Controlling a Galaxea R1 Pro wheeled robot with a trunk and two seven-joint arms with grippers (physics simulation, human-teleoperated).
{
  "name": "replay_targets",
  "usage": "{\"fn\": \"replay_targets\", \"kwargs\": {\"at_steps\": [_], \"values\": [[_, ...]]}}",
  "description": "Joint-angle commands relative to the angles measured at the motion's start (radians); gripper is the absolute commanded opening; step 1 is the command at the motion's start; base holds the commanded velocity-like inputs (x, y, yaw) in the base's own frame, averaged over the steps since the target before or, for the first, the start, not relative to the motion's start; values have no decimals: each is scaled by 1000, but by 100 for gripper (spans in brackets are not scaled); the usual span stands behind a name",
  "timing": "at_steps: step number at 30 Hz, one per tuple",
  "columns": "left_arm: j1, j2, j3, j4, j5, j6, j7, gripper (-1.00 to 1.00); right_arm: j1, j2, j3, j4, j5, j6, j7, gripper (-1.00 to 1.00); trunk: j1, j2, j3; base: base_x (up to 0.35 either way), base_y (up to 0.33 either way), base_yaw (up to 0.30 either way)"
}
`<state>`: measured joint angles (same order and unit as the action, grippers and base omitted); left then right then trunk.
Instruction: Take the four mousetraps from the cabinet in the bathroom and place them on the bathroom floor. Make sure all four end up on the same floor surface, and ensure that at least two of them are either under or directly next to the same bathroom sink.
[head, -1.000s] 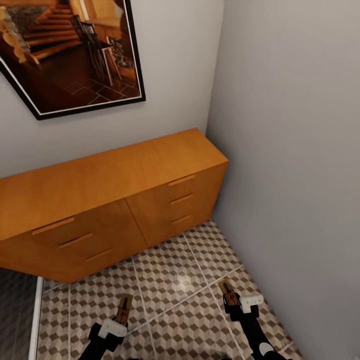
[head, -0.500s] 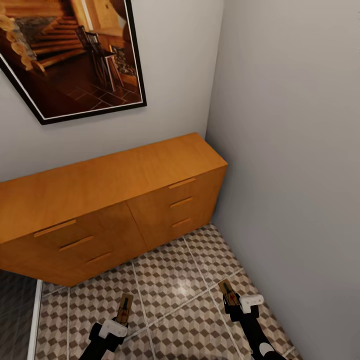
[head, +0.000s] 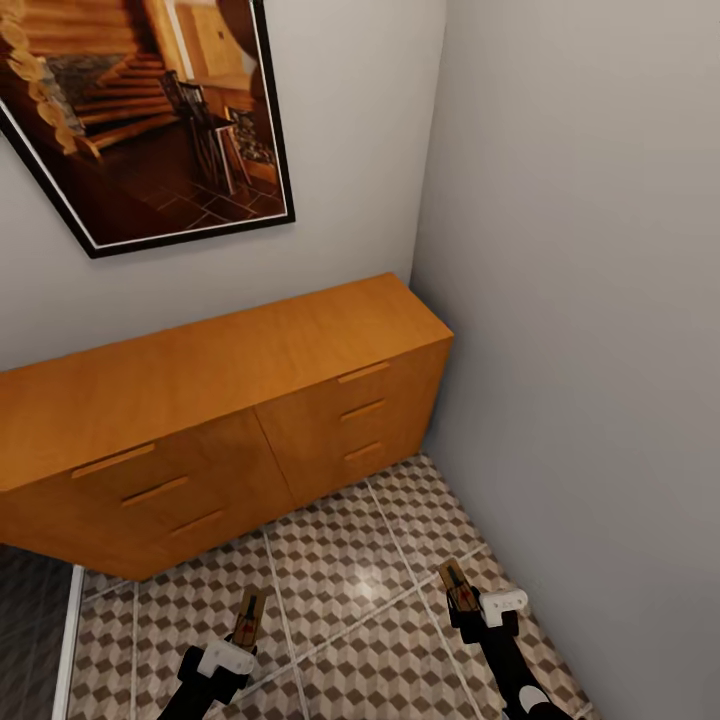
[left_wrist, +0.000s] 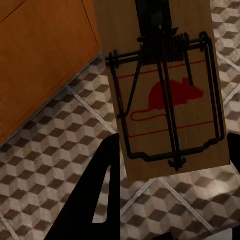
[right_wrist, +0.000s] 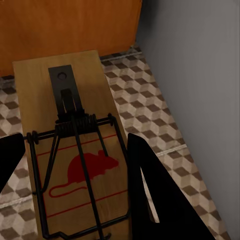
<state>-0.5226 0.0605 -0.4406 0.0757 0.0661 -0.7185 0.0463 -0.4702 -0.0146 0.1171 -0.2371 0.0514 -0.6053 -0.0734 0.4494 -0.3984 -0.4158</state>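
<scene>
Mousetraps, two of four, carried over the bathroom floor (head: 350, 570) before the cabinet (head: 200, 400).

Left gripper (head: 240, 640): fingers closed on one mousetrap (head: 248, 618), board held off the tiles, red mouse mark upward. Right gripper (head: 468, 610): fingers closed on a second mousetrap (head: 456, 587), near the grey wall (head: 580, 350). Handling, judged: light, stiff wooden boards; sprung wire likely to snap if knocked. Best hold: bare board edges, clear of the bar. Cabinet drawers shut; framed picture (head: 140, 110) above.
</scene>
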Motion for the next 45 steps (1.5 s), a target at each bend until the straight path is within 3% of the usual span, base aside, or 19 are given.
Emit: {"fn": "replay_targets", "kwargs": {"at_steps": [1,45], "values": [[-2,-1,-9,3,4,-6,4,-100,-1,0,6,1,4,-2,-8,-100,1,-2,0,0,0,0],[-1,-8,-10,3,3,-6,-4,-100,-1,2,7,2,4,-2,-8,-100,1,-2,56,0,0,0]]}}
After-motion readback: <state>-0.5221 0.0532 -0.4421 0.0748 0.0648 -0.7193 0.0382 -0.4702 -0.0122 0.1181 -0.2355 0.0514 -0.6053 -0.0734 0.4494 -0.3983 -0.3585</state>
